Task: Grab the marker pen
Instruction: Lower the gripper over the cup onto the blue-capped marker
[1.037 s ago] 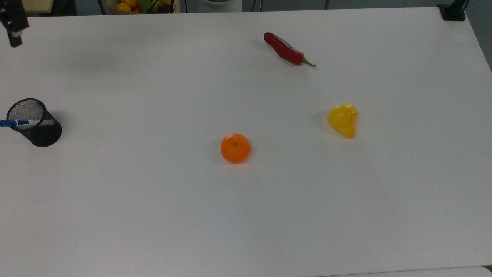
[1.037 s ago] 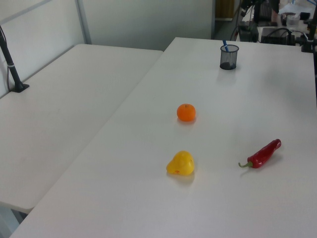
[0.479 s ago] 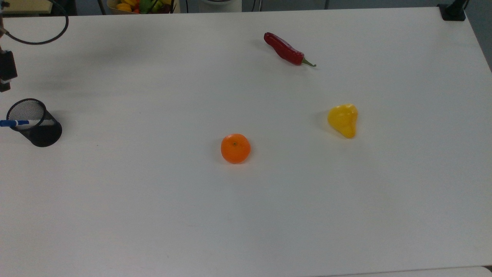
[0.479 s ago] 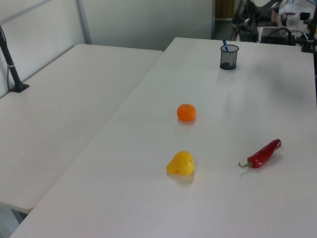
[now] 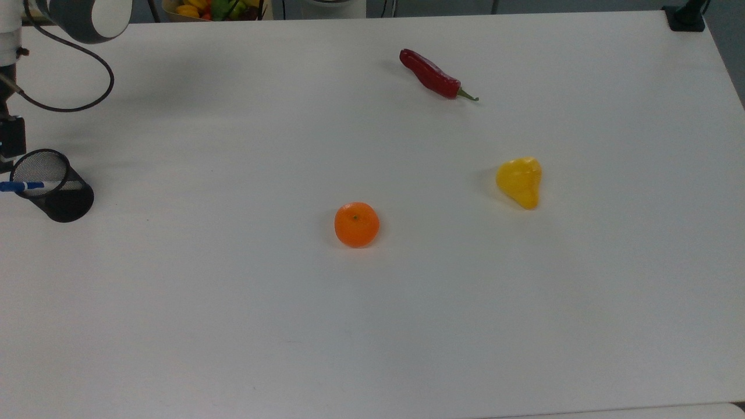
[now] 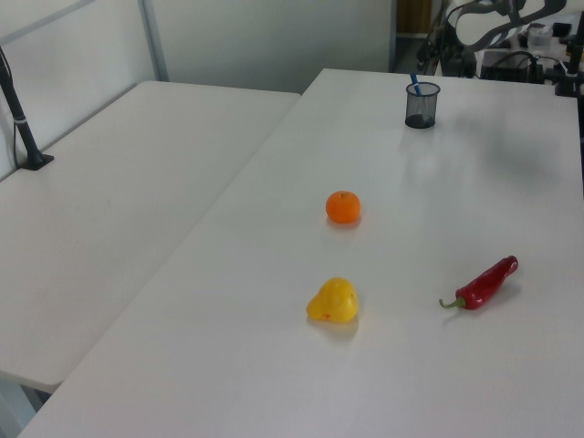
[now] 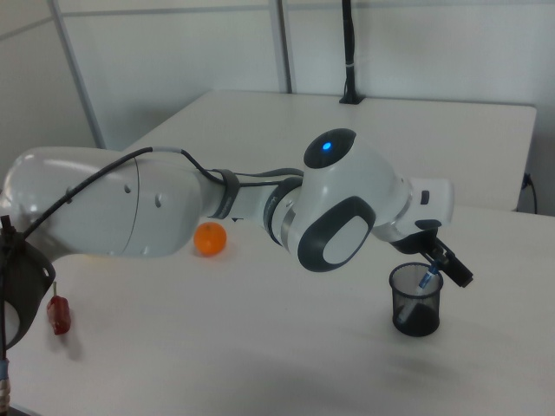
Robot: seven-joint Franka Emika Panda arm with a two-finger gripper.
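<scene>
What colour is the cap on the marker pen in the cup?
Blue. The marker pen shows best in the top view, sticking out of the black mesh cup.

marker pen (image 5: 23, 186) barrel inside mesh cup (image 5: 55, 192), pincer (image 5: 9, 148) edge-cropped

A white table (image 5: 407, 326) holds an orange (image 5: 356, 224) near its middle, with a yellow pepper (image 5: 520, 181) toward the top view's right and a red chili pepper (image 5: 431, 74) lying farther up, all well apart from one another. A black mesh cup (image 5: 58, 195) stands upright at the top view's far left edge of the table. In the left view a second white table (image 6: 109, 201) sits alongside on the left view's left, with a black post (image 6: 23, 123) rising from its left edge.
</scene>
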